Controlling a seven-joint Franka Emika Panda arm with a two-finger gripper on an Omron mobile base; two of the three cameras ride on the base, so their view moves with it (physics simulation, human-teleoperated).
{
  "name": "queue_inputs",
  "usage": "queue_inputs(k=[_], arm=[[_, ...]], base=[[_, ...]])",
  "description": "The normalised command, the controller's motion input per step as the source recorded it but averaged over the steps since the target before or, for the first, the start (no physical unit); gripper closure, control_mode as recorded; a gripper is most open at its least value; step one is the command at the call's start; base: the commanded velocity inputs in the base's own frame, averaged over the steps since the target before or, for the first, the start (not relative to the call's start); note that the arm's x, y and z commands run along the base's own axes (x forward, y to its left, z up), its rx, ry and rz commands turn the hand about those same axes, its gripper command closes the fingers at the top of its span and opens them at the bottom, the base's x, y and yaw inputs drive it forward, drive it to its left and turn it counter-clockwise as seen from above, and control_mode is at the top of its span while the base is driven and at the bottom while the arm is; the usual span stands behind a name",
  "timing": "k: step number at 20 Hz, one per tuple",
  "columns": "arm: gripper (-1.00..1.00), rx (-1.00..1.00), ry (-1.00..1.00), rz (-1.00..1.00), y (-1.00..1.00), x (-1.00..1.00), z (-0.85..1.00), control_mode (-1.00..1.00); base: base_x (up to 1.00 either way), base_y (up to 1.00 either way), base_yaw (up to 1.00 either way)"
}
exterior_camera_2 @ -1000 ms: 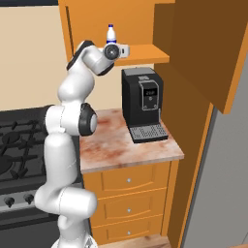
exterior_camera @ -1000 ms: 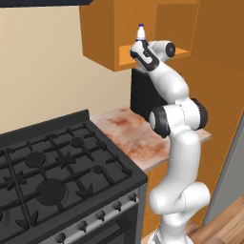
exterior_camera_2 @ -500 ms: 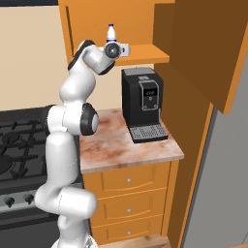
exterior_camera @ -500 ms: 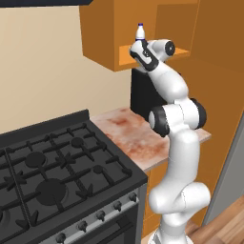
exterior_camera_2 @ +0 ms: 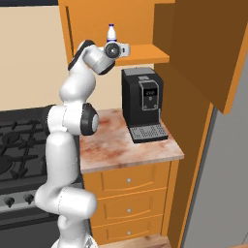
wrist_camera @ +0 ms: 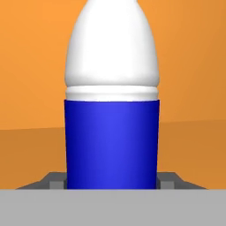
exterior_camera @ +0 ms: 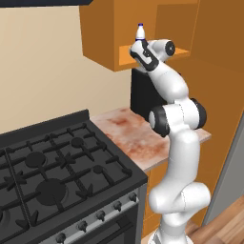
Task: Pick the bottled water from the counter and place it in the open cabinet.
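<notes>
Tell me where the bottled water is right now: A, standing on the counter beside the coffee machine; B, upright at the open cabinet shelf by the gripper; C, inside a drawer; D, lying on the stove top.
B: the bottled water stands upright at the cabinet shelf, above the coffee machine, right at the gripper, and the hand view has its blue label straight ahead, close between the fingertips.
</notes>
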Motion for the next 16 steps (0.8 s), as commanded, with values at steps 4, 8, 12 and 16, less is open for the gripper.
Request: queue_inputs(k=[4, 8, 12, 16], arm=[[-1.0, 0.0, 0.0, 0.0, 0.0, 0.0, 0.0, -1.0], [-1.0, 0.0, 0.0, 0.0, 0.0, 0.0, 0.0, -1.0], [-1.0, 0.0, 0.0, 0.0, -0.07, -0.11, 0.04, -1.0], [-1.0, 0.0, 0.0, 0.0, -0.24, -0.64, 0.24, -1.0]], base=[[0.0, 0.0, 0.0], [0.0, 0.0, 0.0], [0.0, 0.0, 0.0], [0.0, 0.0, 0.0]])
